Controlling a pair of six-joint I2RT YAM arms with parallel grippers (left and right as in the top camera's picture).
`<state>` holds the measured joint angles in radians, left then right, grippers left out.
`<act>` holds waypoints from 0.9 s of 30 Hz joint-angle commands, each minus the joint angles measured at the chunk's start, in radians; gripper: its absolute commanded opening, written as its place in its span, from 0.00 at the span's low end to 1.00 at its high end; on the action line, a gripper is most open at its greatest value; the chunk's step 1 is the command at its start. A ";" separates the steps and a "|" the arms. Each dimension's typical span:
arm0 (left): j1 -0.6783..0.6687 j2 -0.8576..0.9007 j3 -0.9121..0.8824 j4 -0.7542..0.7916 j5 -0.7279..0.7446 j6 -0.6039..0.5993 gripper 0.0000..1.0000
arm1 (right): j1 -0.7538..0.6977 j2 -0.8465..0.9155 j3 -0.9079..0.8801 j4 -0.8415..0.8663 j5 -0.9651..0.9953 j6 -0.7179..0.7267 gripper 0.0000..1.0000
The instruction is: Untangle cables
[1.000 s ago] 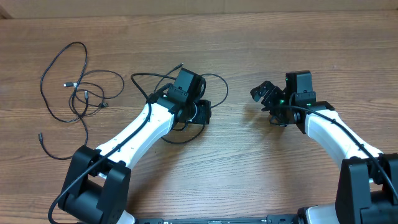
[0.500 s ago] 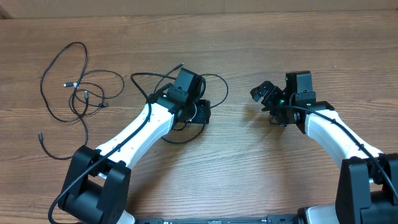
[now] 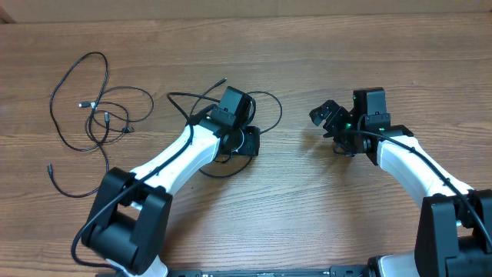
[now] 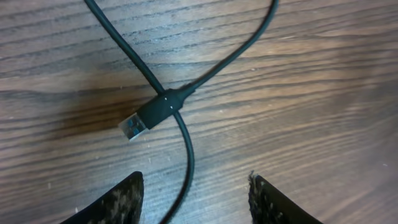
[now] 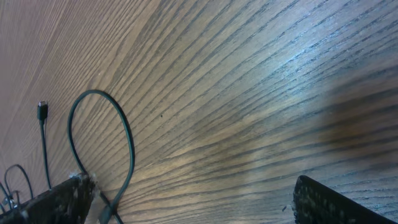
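Observation:
A black cable (image 3: 265, 104) loops on the wooden table under my left gripper (image 3: 244, 140). In the left wrist view this cable (image 4: 186, 143) crosses itself beside its silver-tipped USB plug (image 4: 149, 116), and one strand runs down between my open left fingers (image 4: 196, 193), which touch nothing. A second tangle of thin black cables (image 3: 96, 115) with small plugs lies at the far left. My right gripper (image 3: 329, 119) is open and empty, hovering right of the centre loop. The loop also shows in the right wrist view (image 5: 118, 143), left of the open right fingers (image 5: 193, 199).
The table's far edge meets a brown wall along the top of the overhead view. My left arm (image 3: 169, 165) stretches diagonally over the table's left centre, and my right arm (image 3: 415, 165) over the right side.
My left arm has shifted slightly to the right and its base link has turned. The cable loop near it has not moved. My right arm has not moved.

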<state>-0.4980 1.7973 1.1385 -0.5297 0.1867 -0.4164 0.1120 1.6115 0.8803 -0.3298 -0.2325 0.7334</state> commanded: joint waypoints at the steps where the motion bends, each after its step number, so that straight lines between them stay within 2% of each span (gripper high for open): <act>1: -0.008 0.059 -0.005 0.015 -0.014 -0.003 0.56 | -0.002 0.007 -0.004 0.006 -0.005 0.003 1.00; 12: -0.005 0.221 -0.005 0.080 -0.014 -0.004 0.65 | -0.002 0.007 -0.004 0.007 -0.005 0.003 1.00; 18: 0.038 0.223 -0.005 0.113 -0.090 -0.045 0.91 | -0.002 0.007 -0.004 0.006 -0.005 0.003 1.00; 24: 0.091 0.223 -0.005 0.135 -0.112 -0.045 0.97 | -0.002 0.007 -0.004 0.006 -0.005 0.003 1.00; 25: 0.093 0.223 -0.005 0.135 -0.112 -0.045 0.96 | -0.002 0.007 -0.004 0.007 -0.005 0.003 1.00; 27: 0.092 0.223 -0.005 0.135 -0.112 -0.044 0.47 | -0.002 0.007 -0.004 0.006 -0.005 0.003 1.00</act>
<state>-0.4141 1.9427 1.1763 -0.3695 0.0986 -0.4438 0.1120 1.6115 0.8803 -0.3298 -0.2325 0.7334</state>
